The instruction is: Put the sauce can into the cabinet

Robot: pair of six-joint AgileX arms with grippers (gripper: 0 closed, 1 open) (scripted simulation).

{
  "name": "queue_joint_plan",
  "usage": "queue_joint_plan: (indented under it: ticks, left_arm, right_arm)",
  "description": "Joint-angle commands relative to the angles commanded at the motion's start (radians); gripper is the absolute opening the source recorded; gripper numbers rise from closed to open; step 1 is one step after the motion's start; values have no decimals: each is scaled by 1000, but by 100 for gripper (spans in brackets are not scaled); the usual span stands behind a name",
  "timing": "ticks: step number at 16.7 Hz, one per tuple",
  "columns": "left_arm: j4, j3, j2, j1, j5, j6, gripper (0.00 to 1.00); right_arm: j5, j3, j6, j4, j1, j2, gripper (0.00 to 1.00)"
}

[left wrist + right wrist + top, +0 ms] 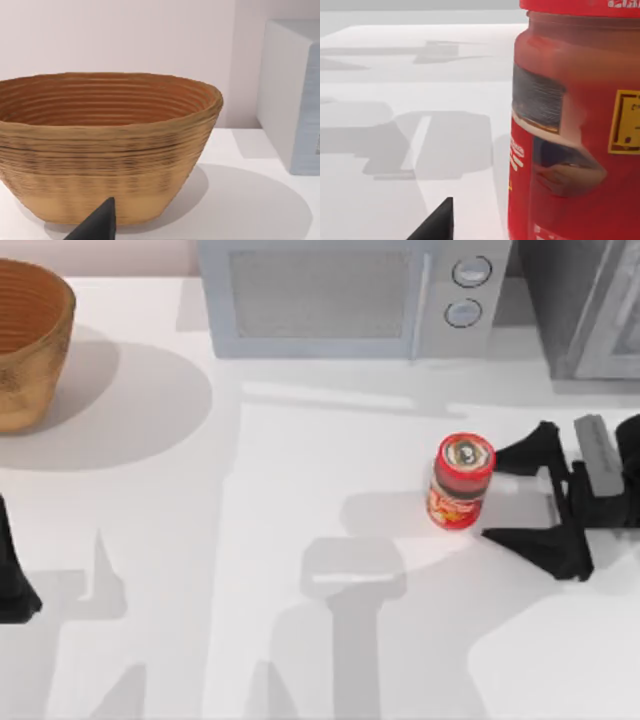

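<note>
The sauce can (461, 481) stands upright on the white table, right of centre: a small red can with a silver pull-tab top. My right gripper (492, 493) is open and comes in from the right edge. Its two black fingers reach toward the can's right side, and their tips stop just short of it. The can (575, 130) looms large and close in the right wrist view, beside one black fingertip (440, 222). The cabinet (590, 310), dark grey with a pale framed front, stands at the back right corner. My left gripper (12, 585) is parked at the left edge, open.
A light grey microwave (350, 295) with two round dials stands at the back centre, left of the cabinet. A woven brown basket (30, 340) sits at the back left; in the left wrist view the basket (105, 145) is beyond a fingertip (100, 225).
</note>
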State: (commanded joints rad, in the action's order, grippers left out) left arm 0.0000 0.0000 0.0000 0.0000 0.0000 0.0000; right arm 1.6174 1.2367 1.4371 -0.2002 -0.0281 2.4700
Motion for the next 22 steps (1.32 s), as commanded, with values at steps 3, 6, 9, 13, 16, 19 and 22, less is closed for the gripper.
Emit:
queue_joint_plan:
  ticks: [3, 6, 9, 13, 16, 19, 22]
  left_arm:
    - [0, 0, 0, 0, 0, 0, 100]
    - [0, 0, 0, 0, 0, 0, 100]
    - [0, 0, 0, 0, 0, 0, 100]
    - [0, 0, 0, 0, 0, 0, 100]
    - [0, 0, 0, 0, 0, 0, 100]
    - [0, 0, 0, 0, 0, 0, 100]
    - [0, 0, 0, 0, 0, 0, 100]
  right_arm:
    - [40, 25, 68, -89, 2, 22, 100]
    - [54, 71, 181, -222, 11, 47, 100]
    - [56, 130, 321, -388, 27, 78, 100]
    - [61, 217, 529, -637, 53, 123, 100]
    - [72, 282, 684, -823, 75, 156, 100]
    - [86, 342, 824, -992, 99, 186, 100]
    - [101, 389, 935, -1127, 121, 209, 100]
